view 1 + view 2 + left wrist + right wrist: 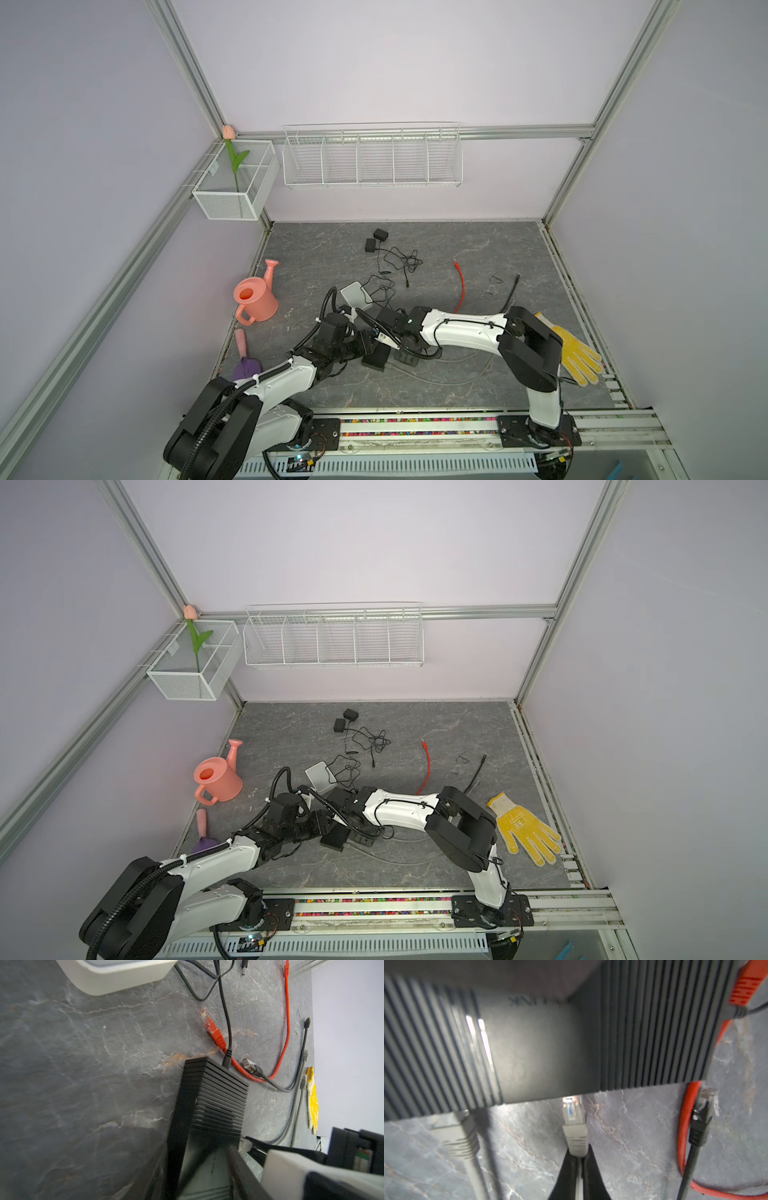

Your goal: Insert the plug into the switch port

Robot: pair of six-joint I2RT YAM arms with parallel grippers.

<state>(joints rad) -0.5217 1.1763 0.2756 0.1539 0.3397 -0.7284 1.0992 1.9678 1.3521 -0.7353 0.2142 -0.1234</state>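
Note:
The switch (376,358) (334,838) is a black ribbed box lying near the table's middle front. My left gripper (205,1159) is closed on its sides, with the box (216,1095) filling the gap between the jaws. A black power lead (226,1057) enters its far end. My right gripper (578,1157) is shut on the rear of the grey plug (574,1124) and its cable. The plug's clear tip sits at the edge of the switch (542,1047), partly under it; the port is hidden. In both top views the two grippers meet over the switch.
A second grey plug (454,1132) meets the switch's edge beside mine. A red cable (685,1126) and a black plug (699,1124) lie close by. A white box (357,293), pink watering can (253,299), yellow glove (575,353) and black adapters (376,241) are around.

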